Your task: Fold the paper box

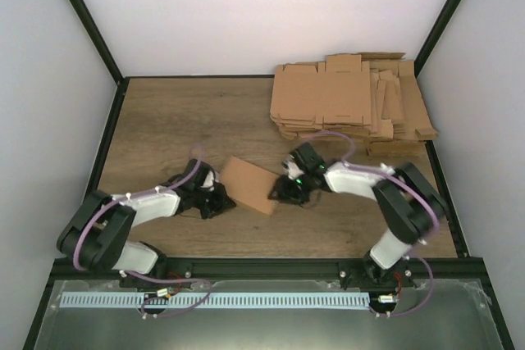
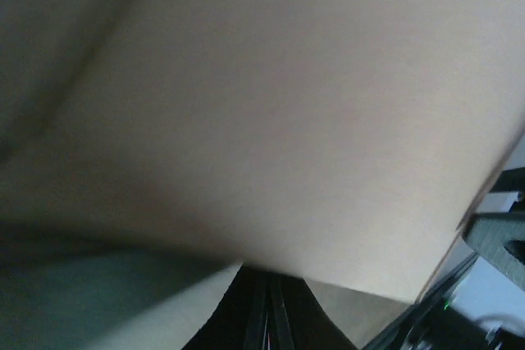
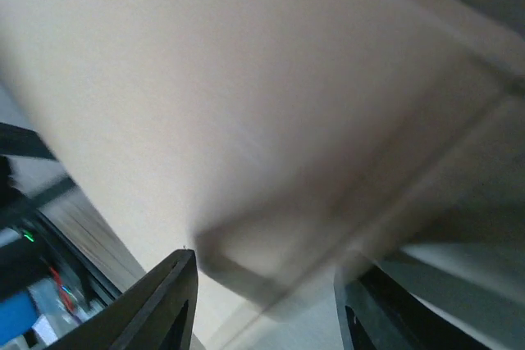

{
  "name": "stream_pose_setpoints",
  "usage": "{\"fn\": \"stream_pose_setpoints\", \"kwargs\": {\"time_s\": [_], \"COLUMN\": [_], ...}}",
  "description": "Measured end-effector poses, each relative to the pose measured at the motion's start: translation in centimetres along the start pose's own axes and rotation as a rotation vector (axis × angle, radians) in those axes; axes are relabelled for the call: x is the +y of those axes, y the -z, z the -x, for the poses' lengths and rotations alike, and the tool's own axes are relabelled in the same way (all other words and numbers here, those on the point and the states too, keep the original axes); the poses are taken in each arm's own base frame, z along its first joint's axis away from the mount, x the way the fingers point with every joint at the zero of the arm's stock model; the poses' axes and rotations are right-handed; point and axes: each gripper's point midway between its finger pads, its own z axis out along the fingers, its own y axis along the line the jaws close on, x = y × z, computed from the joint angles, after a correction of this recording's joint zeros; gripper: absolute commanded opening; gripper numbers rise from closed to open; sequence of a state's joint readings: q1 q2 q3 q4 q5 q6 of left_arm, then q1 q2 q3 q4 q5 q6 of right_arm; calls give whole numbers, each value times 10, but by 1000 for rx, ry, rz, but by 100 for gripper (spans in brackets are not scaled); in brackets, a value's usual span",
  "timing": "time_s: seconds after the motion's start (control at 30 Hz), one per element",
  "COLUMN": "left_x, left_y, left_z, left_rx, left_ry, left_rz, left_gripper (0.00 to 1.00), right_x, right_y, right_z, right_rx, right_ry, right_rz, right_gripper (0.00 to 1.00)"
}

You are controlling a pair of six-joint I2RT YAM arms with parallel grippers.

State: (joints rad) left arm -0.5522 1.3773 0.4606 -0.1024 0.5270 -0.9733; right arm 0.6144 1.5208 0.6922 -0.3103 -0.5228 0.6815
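The wood-grain tabletop (image 1: 164, 120) is carrying everything, and a pile of flat cardboard blanks (image 1: 353, 100) is sitting in its far right corner, well apart from the work. The left arm (image 1: 123, 219) is reaching in from the near left corner and the right arm (image 1: 394, 202) is bending in from the near right, both meeting around the middle of the tabletop, closer to the near edge than the far one. Between them the paper box (image 1: 250, 184) is lying as a single brown panel turned at an angle, its left end touching the left gripper (image 1: 215, 200) and its right end touching the right gripper (image 1: 289, 190). Whether the panel is lying flat or tilting up is not something the overhead view is showing clearly. The left jaws are closing fully at the box's left edge; in the left wrist view the cardboard is filling almost the whole picture and running down to where the jaws are meeting, with their tips at its edge and nothing between them. The right jaws are standing partly open: in the right wrist view the two fingers (image 3: 168, 305) are sitting well apart with a blurred folded edge of the box hanging above the gap, and nothing is showing them clamping on it.
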Motion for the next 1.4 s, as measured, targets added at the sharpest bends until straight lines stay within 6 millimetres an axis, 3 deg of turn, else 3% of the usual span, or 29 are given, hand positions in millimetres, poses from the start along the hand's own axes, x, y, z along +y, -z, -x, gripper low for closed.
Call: {"fn": "stream_pose_setpoints", "kwargs": {"time_s": [0.07,0.17,0.27,0.37,0.43,0.5,0.53,0.6,0.67,0.73,0.9,1.07,1.17,1.4], "left_x": [14,40,54,43,39,40,41,42,36,25,5,11,13,-2], "left_y": [4,35,78,105,110,111,109,104,94,82,66,50,35,17], "left_z": [25,95,155,184,185,181,177,167,154,139,112,101,106,133], "left_rx": [-61,-250,-436,-540,-561,-565,-564,-547,-514,-481,-473,-491,-488,-521], "left_ry": [65,192,248,204,176,163,159,138,101,38,-66,-72,-82,-83], "left_rz": [12,10,14,-1,-4,1,8,28,53,83,178,281,402,491], "left_gripper": [4,4,4,4,4,10,17,47,62,69,69,68,70,65], "right_x": [32,95,147,174,173,159,149,125,108,100,105,100,98,99], "right_y": [-20,-40,-30,-10,-2,1,2,6,13,26,59,84,94,116], "right_z": [27,83,127,145,147,143,140,127,117,110,102,94,91,91], "right_rx": [9,-53,-157,-231,-250,-255,-255,-255,-267,-298,-388,-457,-484,-539], "right_ry": [36,124,218,283,296,282,270,243,229,237,295,320,328,357], "right_rz": [55,184,283,340,343,326,312,272,237,214,204,188,177,166], "right_gripper": [48,58,60,60,60,60,60,61,62,62,63,65,65,65]}}
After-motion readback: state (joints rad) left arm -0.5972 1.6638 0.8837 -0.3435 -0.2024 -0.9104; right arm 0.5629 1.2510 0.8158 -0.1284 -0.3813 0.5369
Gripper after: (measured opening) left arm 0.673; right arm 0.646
